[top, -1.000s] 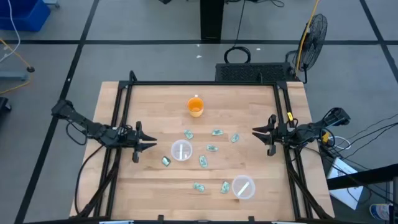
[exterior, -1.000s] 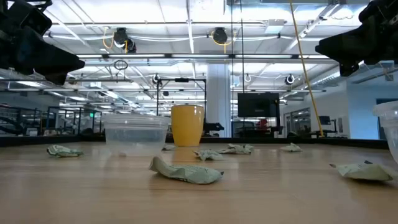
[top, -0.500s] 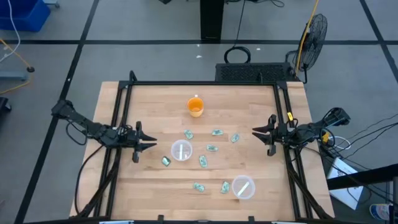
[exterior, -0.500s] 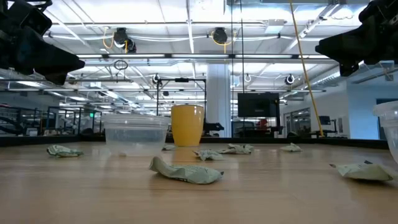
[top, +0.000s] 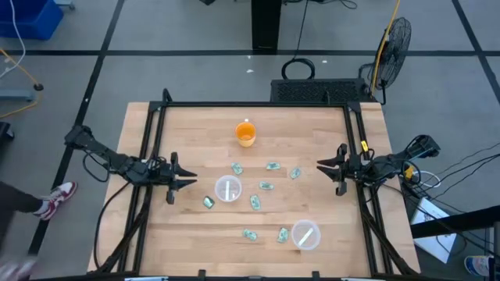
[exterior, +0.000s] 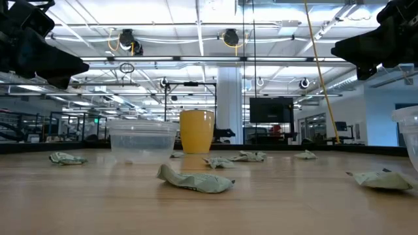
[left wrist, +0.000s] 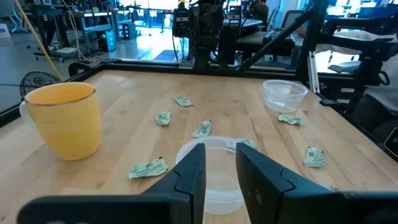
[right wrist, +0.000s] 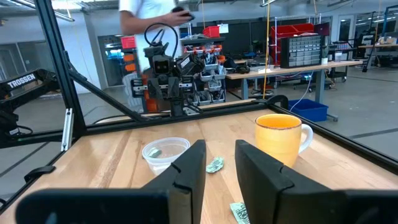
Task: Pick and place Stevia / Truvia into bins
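- Both arms are hovering at the table's sides, nothing in hand: the left gripper is sitting with its fingers a little apart and empty, the right gripper the same, a narrow gap and nothing between
- Nearest the low camera, one Stevia / Truvia packet is lying crumpled on the wood, its long axis running roughly across the view
- To my eye the first pick is not yet begun; the left arm's best bet is the packet just beside the nearer bin
- That packet's long axis is lying roughly front to back, so I'd be turning the fingers to close across its short side, coming straight down and pressing lightly, since these are flat and wrinkled
- Farther in, more packets are scattered between the two bins, each pointing its own way
- The second bin is standing near the front right, with a packet just beside it
- Farthest back, the orange cup is standing well apart from it all
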